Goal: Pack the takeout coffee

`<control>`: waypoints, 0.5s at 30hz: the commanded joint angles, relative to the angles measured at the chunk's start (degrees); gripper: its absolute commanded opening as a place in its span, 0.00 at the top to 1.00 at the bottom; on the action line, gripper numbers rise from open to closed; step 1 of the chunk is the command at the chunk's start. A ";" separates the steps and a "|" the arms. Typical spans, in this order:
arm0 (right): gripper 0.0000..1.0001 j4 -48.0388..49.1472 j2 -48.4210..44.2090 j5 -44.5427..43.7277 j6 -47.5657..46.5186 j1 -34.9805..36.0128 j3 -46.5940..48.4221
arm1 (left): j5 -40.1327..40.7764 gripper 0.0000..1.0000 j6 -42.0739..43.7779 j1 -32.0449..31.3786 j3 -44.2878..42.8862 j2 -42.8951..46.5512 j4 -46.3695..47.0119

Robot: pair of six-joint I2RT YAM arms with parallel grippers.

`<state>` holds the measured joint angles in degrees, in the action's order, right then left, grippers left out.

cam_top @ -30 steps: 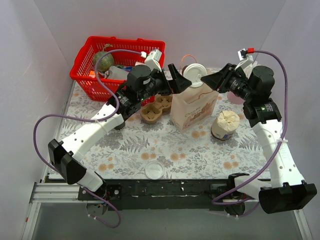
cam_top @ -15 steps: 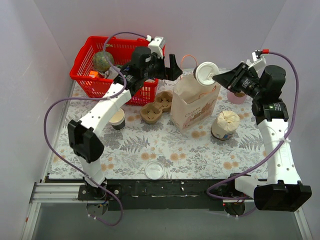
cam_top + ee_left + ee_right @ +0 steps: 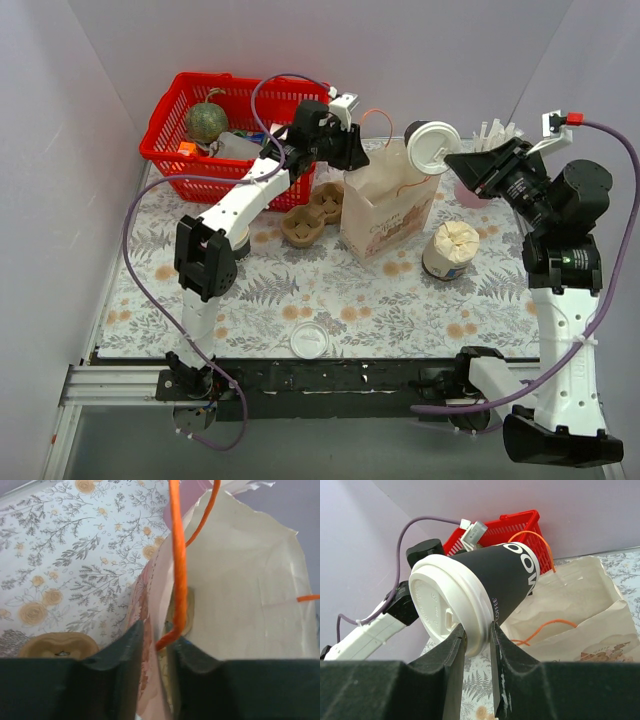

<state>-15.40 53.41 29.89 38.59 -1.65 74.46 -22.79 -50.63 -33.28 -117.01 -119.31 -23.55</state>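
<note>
Gaping open, the paper bag (image 3: 385, 205) has its rim pinched by your left gripper (image 3: 157, 650), jaws nearly closed, beside the orange handle (image 3: 177, 570). Your right gripper (image 3: 476, 640) clamps the tilted takeout coffee (image 3: 495, 575) by its lid (image 3: 440, 605), above the bag's top.

The coffee cup (image 3: 492, 580) is showing black with white lettering under a white lid (image 3: 437, 605), the paper bag (image 3: 385, 215) cream with orange cords (image 3: 177, 555), the basket (image 3: 185, 178) red, the tablecloth (image 3: 330, 285) grey ferns and tan flowers
</note>
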 commanded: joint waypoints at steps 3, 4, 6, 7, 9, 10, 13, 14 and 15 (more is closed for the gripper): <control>0.97 -1.12 -0.50 -1.59 -2.11 -0.28 0.78 | -0.86 0.96 -3.23 -0.03 -1.56 3.72 -0.09; 0.97 -1.04 -0.15 -1.33 -2.03 -0.37 0.87 | -0.60 1.00 -4.03 -0.29 -0.77 4.69 0.17; 0.97 -0.34 0.64 -0.98 -1.76 -0.37 1.22 | 3.08 1.00 -6.92 -1.26 2.38 7.84 0.35; 0.97 0.10 0.73 -0.71 -1.50 -0.37 1.13 | 4.84 1.00 -8.24 -1.79 3.62 8.99 0.61; 0.97 0.63 0.91 -1.23 -1.32 -0.37 1.04 | 12.66 1.00 -12.01 -3.36 7.04 11.10 0.17; 0.97 0.63 0.91 -1.85 -1.41 -0.37 1.04 | 14.94 1.00 -15.43 -3.90 8.36 13.11 -0.26; 0.97 0.54 1.00 -1.33 -1.41 -0.37 1.48 | 24.87 1.00 -23.95 -6.97 13.38 17.51 -0.62; 0.97 0.54 1.08 -1.06 -1.32 -0.37 1.48 | 26.64 1.00 -25.47 -8.02 14.35 18.22 -0.79; 0.97 0.63 1.17 -0.71 -1.32 -0.37 1.66 | 32.31 1.00 -27.05 -10.21 14.96 18.75 -1.40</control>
<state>-16.80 55.48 28.62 37.41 -1.83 74.46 -6.68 -66.57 -38.30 -104.73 -108.36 -24.08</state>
